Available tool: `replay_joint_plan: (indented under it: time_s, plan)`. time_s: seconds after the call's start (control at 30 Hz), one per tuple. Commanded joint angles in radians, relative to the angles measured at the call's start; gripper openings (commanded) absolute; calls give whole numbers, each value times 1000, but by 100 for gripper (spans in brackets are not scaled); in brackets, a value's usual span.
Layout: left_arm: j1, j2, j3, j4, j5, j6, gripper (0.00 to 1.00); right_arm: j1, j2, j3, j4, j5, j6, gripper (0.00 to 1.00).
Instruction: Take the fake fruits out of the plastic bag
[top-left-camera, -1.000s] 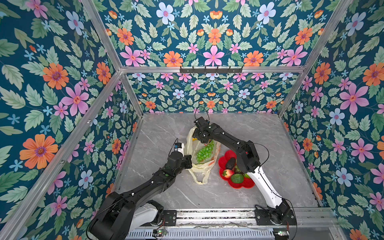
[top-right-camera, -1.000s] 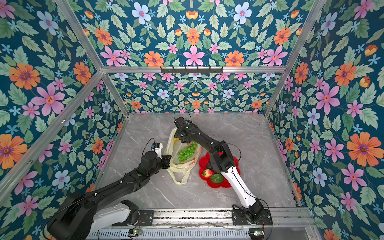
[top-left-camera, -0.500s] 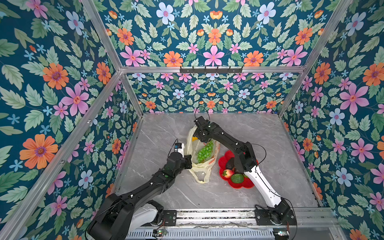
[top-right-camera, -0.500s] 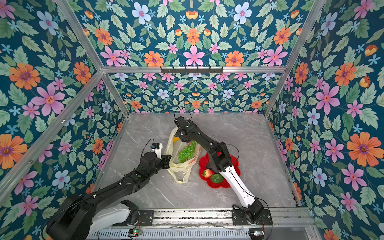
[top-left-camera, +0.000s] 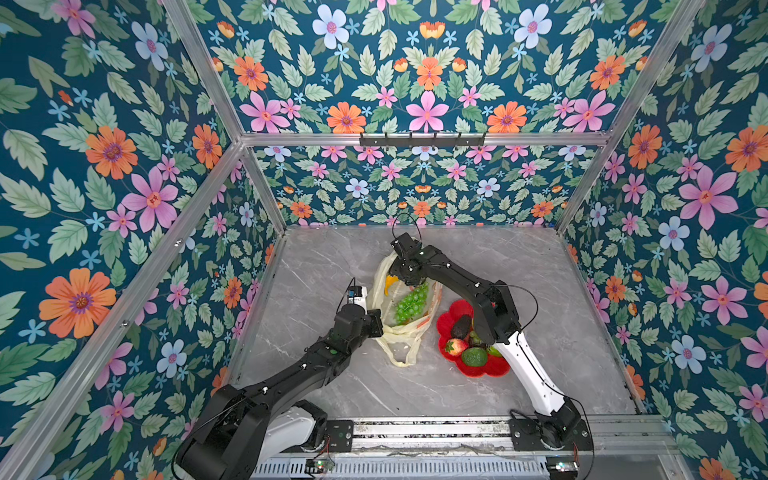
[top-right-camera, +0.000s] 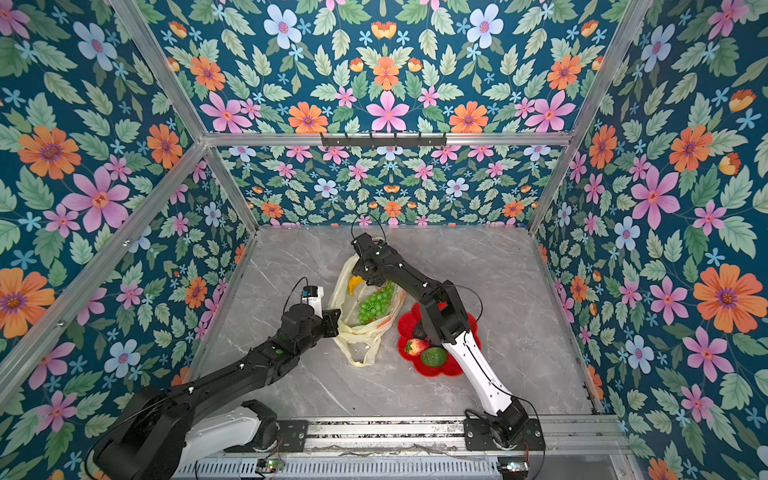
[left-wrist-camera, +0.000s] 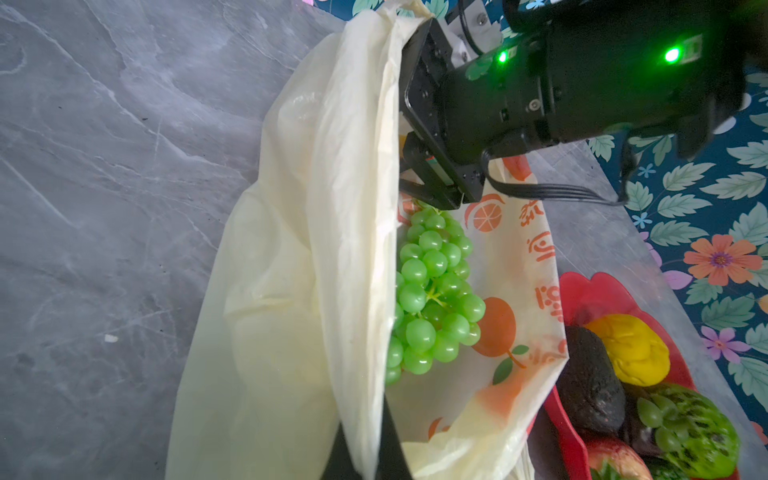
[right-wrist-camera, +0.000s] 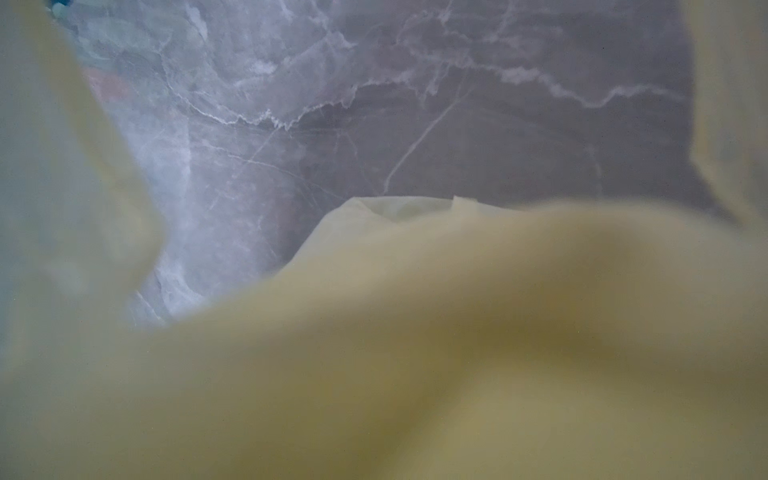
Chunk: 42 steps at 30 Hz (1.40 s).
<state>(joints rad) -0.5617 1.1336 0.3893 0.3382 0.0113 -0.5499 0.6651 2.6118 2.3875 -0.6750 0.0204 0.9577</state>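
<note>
The cream plastic bag (top-left-camera: 405, 332) (top-right-camera: 357, 336) lies open mid-table. My left gripper (top-left-camera: 380, 324) (left-wrist-camera: 365, 453) is shut on its near rim and holds that wall up. Inside lie the green grape bunch (top-left-camera: 411, 303) (left-wrist-camera: 432, 299) and a yellow banana (top-left-camera: 389, 284) (top-right-camera: 354, 284). My right gripper (top-left-camera: 409, 280) (left-wrist-camera: 432, 183) reaches in at the far end, above the grapes. Its one visible finger sits partway along its rail and its tips are hidden. Bag film (right-wrist-camera: 498, 332) fills much of the right wrist view.
A red flower-shaped plate (top-left-camera: 482, 368) (left-wrist-camera: 590, 291) lies right of the bag, under my right forearm. On it are a dark avocado (top-left-camera: 461, 326), a strawberry (top-left-camera: 455, 347), a dark green fruit (top-left-camera: 473, 356), a lemon (left-wrist-camera: 631, 349) and a bumpy green fruit (left-wrist-camera: 690, 428).
My right arm's elbow has shifted slightly away from the bag while its gripper stays inside. The left arm and the bag have not visibly moved.
</note>
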Motion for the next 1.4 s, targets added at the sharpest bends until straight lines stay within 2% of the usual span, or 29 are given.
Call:
replay_joint_plan:
  time_s: [0.0,0.1,0.27,0.47,0.7,0.83,0.9,0.97,1.17,1.37]
  plan:
    - [0,-3,-6,17,22,-8,0,-10,28,18,15,-42,17,71]
    - [1,-3,-9,18,22,-12,0,-12,66,62,7,-76,19,73]
    - [2,-5,-12,20,13,-19,0,-13,98,112,-75,-43,6,69]
    - [3,2,-2,3,-24,-22,0,-14,15,4,6,-44,-22,57]
    - [17,30,23,-44,-77,-32,0,5,-63,-69,5,-59,-65,56]
    - [30,54,31,-42,-70,-33,0,6,-104,-151,25,-65,-67,55]
    - [31,58,31,-36,-63,-33,0,6,-119,-177,41,-65,-63,51]
    - [31,60,31,-29,-53,-33,0,7,-125,-180,59,-68,-62,51]
    - [31,66,35,-19,-20,-22,0,9,-90,-86,57,-92,-59,57]
    - [20,46,26,9,16,-13,0,10,0,76,-51,-43,-67,59]
